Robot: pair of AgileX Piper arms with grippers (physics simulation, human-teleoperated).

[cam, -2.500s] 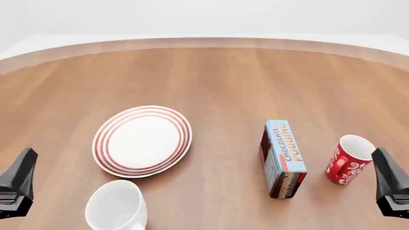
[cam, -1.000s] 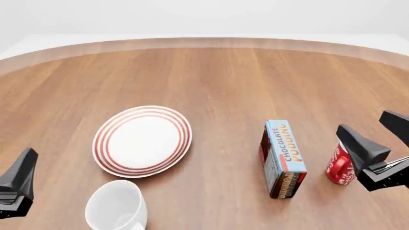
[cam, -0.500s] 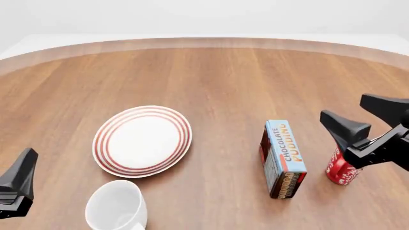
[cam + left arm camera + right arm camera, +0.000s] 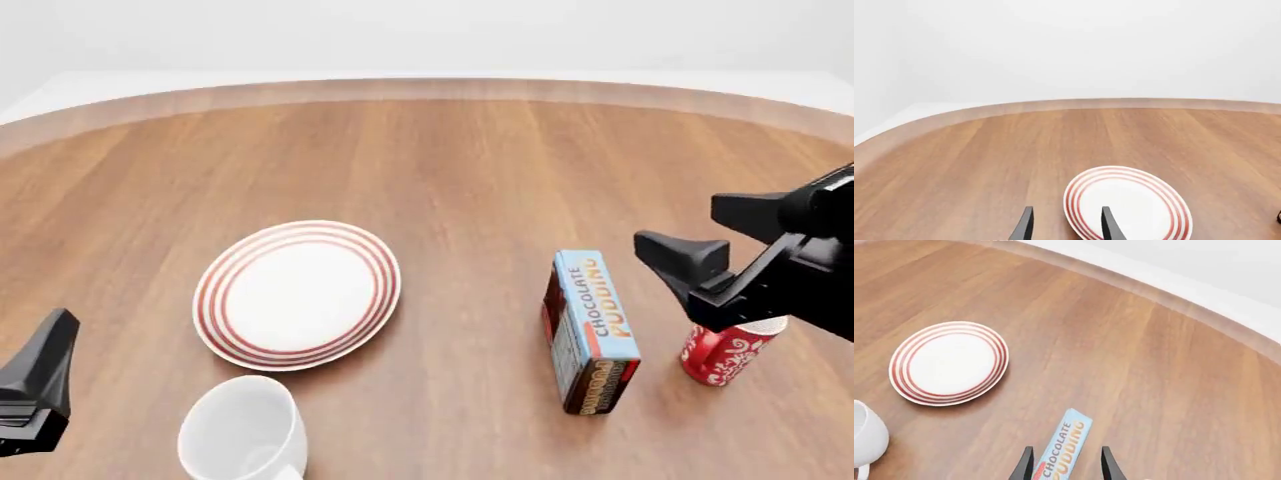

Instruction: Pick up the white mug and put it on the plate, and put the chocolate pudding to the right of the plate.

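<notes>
Right claw (image 4: 711, 235) spread wide above chocolate pudding (image 4: 591, 331), apparently lining up a grasp. Left claw (image 4: 1065, 226) parted, idle beside plate (image 4: 298, 293).

Wooden table (image 4: 454, 170) is carrying four items, brown grain running away from the arms, far edge curving with a paler rim. Plate (image 4: 296, 294) is lying flat left of centre. White mug (image 4: 243, 432) is sitting just near-side of the plate, close to its rim, partly cut off by the frame edge, mouth showing. Chocolate pudding (image 4: 591, 329) is standing on a long narrow side right of centre, well apart from the plate, blue face up. Red mug (image 4: 725, 355) is standing just right of the box, partly hidden.
</notes>
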